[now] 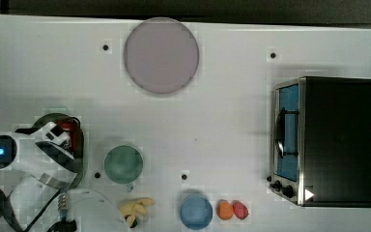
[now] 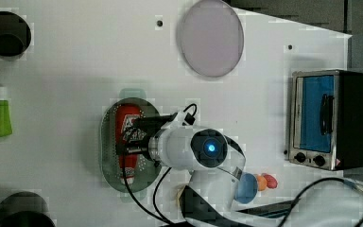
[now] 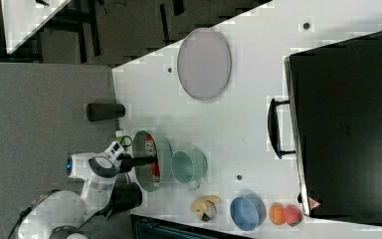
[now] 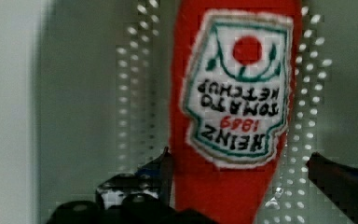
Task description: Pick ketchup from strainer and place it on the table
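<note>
**White table, ketchup not yet lifted**

White table [image 1: 232, 121] holds the strainer [image 2: 109, 142]; the ketchup [image 4: 233, 112] lies flat inside it. The gripper [image 4: 240, 175] hangs spread, fingers either side of the bottle, not pinching. Grasp, lift and placing remain. Bare tabletop lies between strainer and plate [image 1: 161, 54]; the cup [image 1: 123, 164] stands near.

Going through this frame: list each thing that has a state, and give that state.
Red ketchup squeeze bottle: lying in the strainer, label up, not gripped.
Pale green perforated plastic strainer: holding the bottle.
Gripper: open, fingers on both sides of the bottle.
Black toaster oven: door shut.
Round green cup: upright.
</note>
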Motion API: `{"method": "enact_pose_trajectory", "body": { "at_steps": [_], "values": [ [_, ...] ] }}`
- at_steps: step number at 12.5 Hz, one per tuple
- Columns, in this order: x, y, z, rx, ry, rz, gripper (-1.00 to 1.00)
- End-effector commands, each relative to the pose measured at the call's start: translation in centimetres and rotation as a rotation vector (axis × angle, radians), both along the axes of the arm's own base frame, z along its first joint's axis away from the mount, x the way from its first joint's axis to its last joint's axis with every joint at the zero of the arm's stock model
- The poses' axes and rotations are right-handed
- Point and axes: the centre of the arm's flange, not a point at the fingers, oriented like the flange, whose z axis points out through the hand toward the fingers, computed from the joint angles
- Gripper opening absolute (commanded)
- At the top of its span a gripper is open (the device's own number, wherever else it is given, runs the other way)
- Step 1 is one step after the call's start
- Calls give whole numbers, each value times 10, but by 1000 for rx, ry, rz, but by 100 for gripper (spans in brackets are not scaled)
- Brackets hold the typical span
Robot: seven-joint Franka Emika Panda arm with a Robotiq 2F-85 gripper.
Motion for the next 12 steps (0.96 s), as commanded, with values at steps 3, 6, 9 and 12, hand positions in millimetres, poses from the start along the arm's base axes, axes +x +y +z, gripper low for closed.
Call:
{"method": "enact_pose_trajectory", "body": {
  "at_steps": [3,6,9,12],
  "values": [
    [19,12,1,34,-65,-85,91],
    [22,12,3,33,-74,-84,21],
    [23,9,23,5,-99,-77,21],
    [26,13,87,6,-151,-110,21]
  ]
}}
